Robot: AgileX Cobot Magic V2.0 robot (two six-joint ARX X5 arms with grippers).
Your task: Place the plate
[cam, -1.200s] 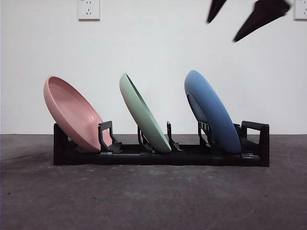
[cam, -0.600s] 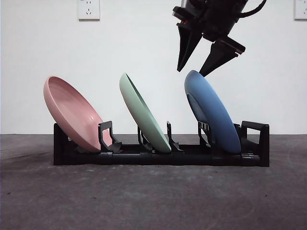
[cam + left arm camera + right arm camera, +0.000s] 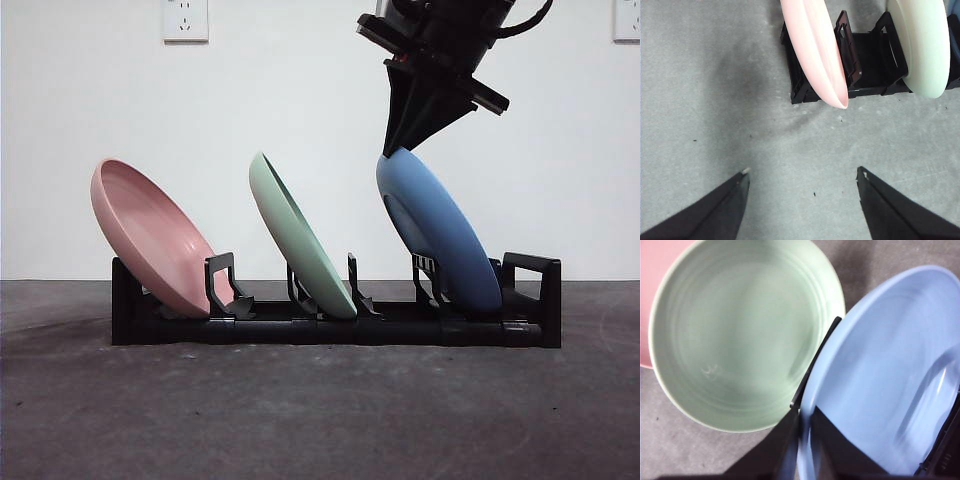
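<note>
A black rack (image 3: 330, 325) holds three tilted plates: a pink plate (image 3: 150, 235) at the left, a green plate (image 3: 300, 240) in the middle and a blue plate (image 3: 440, 235) at the right. My right gripper (image 3: 397, 148) comes down from above and is shut on the blue plate's top rim; in the right wrist view its jaws pinch the rim of the blue plate (image 3: 890, 380) beside the green plate (image 3: 740, 335). My left gripper (image 3: 802, 175) hangs open over the bare table, short of the pink plate (image 3: 815, 50).
The rack (image 3: 865, 60) stands on a grey table (image 3: 320, 410) before a white wall. A wall socket (image 3: 185, 20) sits high at the left. Upright black dividers of the rack rise between the plates.
My right gripper came down from the top right, straddled the blue plate's rim and closed on it. The blue plate's top has shifted slightly left.
</note>
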